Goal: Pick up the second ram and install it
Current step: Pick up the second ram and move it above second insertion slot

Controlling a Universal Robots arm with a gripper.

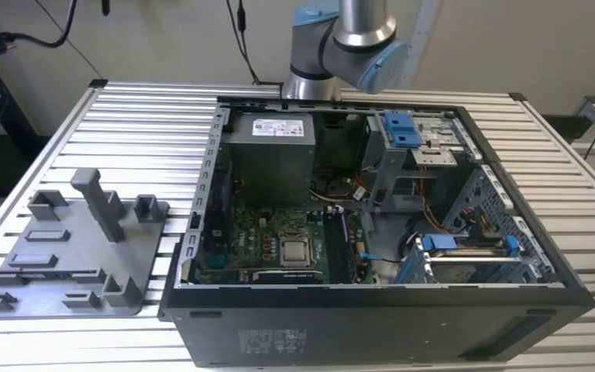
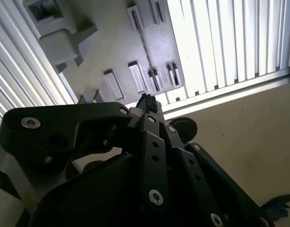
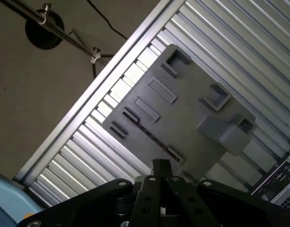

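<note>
The second ram (image 3: 145, 135) is a thin dark stick standing on edge in a long slot of the light grey tray (image 3: 182, 113). In the second wrist view the ram (image 2: 145, 53) runs along the same tray (image 2: 111, 47). In the exterior view the ram (image 1: 52, 273) shows as a dark line near the front of the tray (image 1: 70, 298). My gripper (image 3: 160, 166) hangs well above the tray, its tips (image 2: 147, 102) pressed together with nothing between them. It is apart from the ram.
An open computer case (image 1: 380, 302) stands at the exterior view's right of the tray, with the motherboard (image 1: 276, 248) and its memory slots (image 1: 339, 248) exposed. The arm's base (image 1: 339, 46) rises behind the case. A slatted metal table (image 1: 142, 124) carries everything; the floor (image 2: 239, 142) lies beyond its edge.
</note>
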